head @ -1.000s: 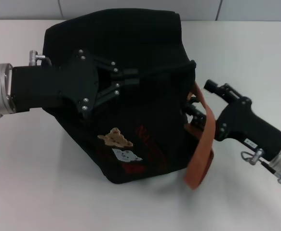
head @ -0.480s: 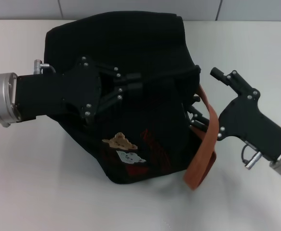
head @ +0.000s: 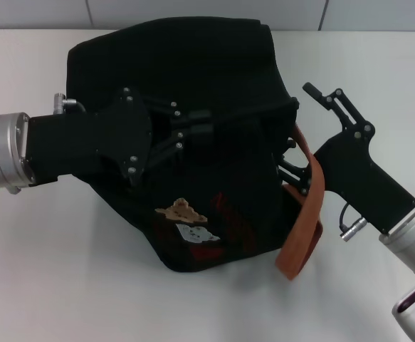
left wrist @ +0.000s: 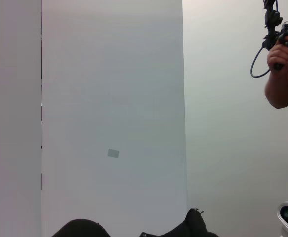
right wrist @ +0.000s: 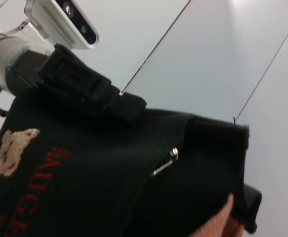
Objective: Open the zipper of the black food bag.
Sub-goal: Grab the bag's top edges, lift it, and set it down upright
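The black food bag (head: pixel 214 78) lies on the white table, its bear patch (head: pixel 181 210) facing the front and an orange-brown strap (head: pixel 305 228) hanging down its right side. My left gripper (head: pixel 195 123) reaches in from the left over the bag's top, its fingers close together and pinching the fabric. The zipper (head: pixel 253 114) runs as a dark line from there to the bag's right corner. A thin metal pull (right wrist: pixel 165 162) lies on a seam in the right wrist view. My right gripper (head: pixel 304 132) stands wide open at the bag's right end, its fingers either side of the strap.
Bare white table (head: pixel 65 278) lies in front and to both sides. A grey wall (head: pixel 193 11) rises just behind the bag. In the left wrist view a person's hand (left wrist: pixel 282 74) holds a device far off.
The right gripper's fingers have stayed wide open and its upper finger has swung up. The left arm has pushed slightly right, and the bag has shifted a little with it.
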`<state>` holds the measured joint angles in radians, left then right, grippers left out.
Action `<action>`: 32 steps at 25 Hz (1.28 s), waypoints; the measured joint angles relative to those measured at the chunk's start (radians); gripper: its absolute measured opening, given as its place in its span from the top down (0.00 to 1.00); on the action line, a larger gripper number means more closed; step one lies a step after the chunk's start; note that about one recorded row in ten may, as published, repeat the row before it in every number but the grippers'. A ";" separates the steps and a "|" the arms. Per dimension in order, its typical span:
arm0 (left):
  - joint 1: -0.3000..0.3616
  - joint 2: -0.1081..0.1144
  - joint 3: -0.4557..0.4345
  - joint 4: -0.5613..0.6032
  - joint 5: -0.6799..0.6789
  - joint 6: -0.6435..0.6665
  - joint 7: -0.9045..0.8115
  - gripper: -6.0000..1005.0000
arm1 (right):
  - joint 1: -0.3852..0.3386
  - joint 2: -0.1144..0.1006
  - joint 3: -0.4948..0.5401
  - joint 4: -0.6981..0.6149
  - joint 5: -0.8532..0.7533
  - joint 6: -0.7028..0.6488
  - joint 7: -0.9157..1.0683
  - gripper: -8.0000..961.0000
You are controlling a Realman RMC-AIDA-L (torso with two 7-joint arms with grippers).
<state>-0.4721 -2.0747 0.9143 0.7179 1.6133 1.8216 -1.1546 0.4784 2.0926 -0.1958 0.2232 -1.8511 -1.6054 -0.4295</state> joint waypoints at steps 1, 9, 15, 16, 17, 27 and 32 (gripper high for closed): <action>0.000 0.000 0.000 -0.002 0.000 0.000 0.001 0.91 | 0.005 0.000 0.000 0.000 0.000 -0.001 -0.001 0.13; 0.005 0.000 0.006 -0.003 -0.002 0.004 0.001 0.91 | 0.023 0.000 0.001 0.000 -0.002 -0.002 -0.047 0.13; 0.005 -0.001 0.006 -0.003 -0.002 0.002 0.001 0.91 | 0.023 0.000 0.010 0.001 0.003 -0.003 -0.053 0.13; 0.005 -0.001 0.006 -0.004 -0.002 0.001 0.001 0.91 | 0.023 0.000 0.013 0.000 0.003 -0.001 -0.053 0.13; 0.004 -0.001 0.006 -0.004 -0.002 0.000 0.001 0.91 | 0.023 0.000 0.014 -0.001 0.004 0.001 -0.053 0.13; 0.001 -0.002 0.006 -0.011 -0.002 0.001 0.002 0.91 | 0.019 0.000 0.015 0.014 0.002 0.058 -0.163 0.12; -0.001 -0.002 0.006 -0.029 -0.003 0.002 0.015 0.91 | 0.023 0.000 0.007 0.041 0.000 0.061 -0.252 0.13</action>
<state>-0.4729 -2.0763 0.9203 0.6894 1.6107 1.8234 -1.1397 0.5018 2.0922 -0.1887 0.2639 -1.8514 -1.5446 -0.6813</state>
